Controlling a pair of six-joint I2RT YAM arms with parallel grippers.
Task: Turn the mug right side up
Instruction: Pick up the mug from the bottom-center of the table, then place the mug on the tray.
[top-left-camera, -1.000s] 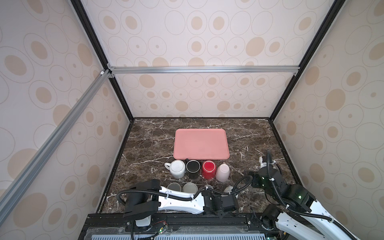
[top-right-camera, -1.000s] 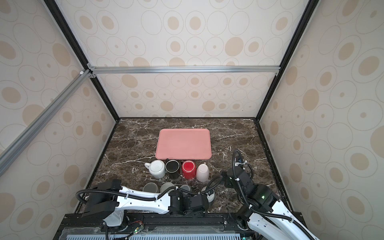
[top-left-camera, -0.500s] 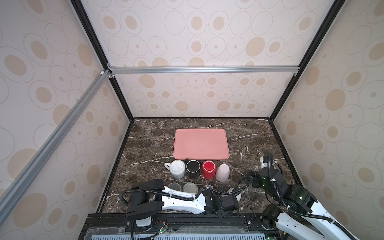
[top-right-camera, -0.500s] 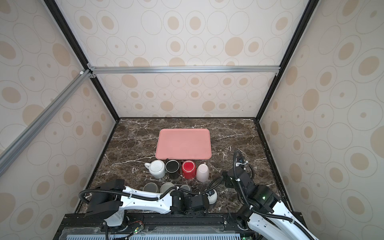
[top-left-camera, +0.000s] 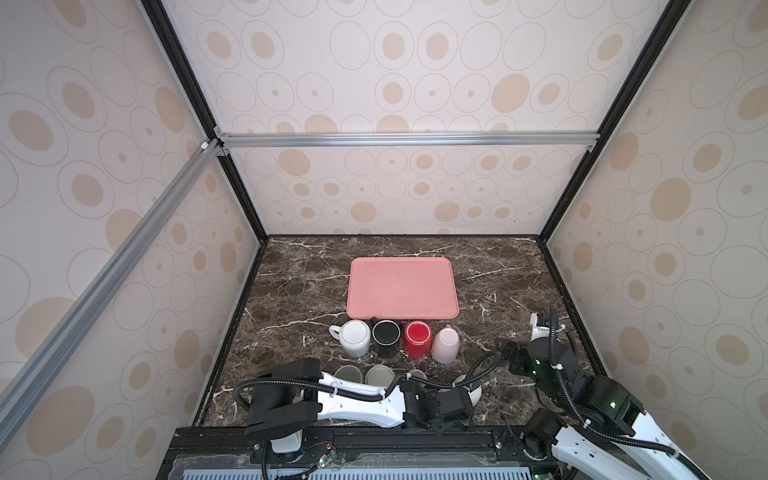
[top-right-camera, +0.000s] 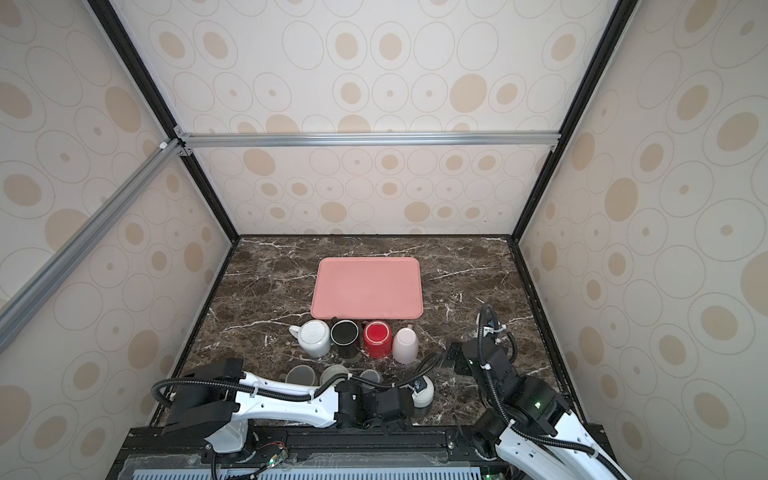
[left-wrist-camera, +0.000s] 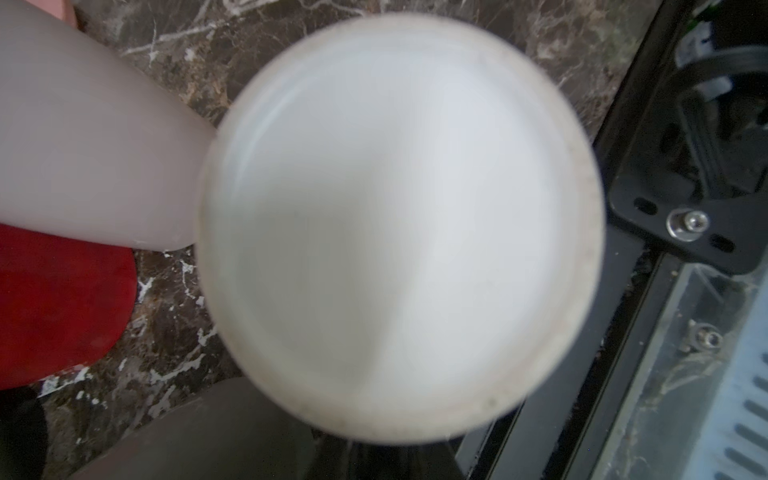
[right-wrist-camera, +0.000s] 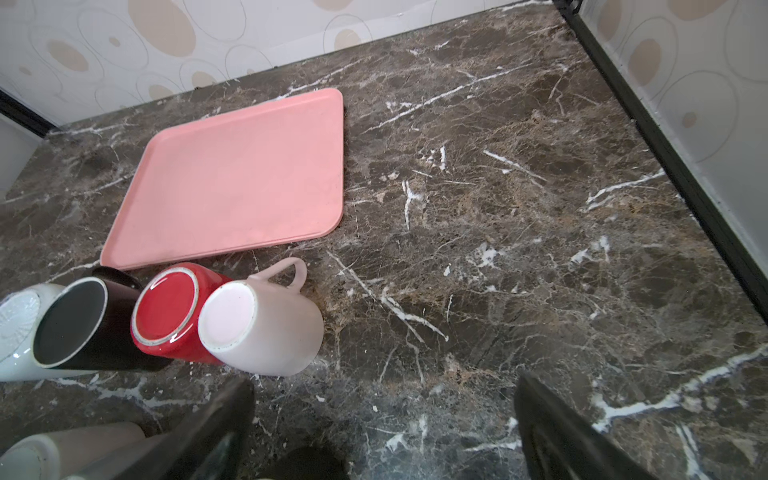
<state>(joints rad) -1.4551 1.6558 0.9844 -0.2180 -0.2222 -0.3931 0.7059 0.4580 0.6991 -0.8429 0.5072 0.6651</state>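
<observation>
1. Bench (top-left-camera: 299, 282): we log every item on it.
2. Mug (top-left-camera: 471, 390), white, at the front edge: base up, not yet turned; we judge the whole flip remains.
3. Left fingers (top-left-camera: 461, 405): closed, seemingly gripping it.
4. Right fingers (right-wrist-camera: 557, 432): wide apart, empty.

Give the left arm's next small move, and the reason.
Probably lift straight up a little. The left end effector looks shut on the white mug, which stands base-up on the marble table, close to the pale pink mug; clearing that first leaves room to turn it over.
</observation>
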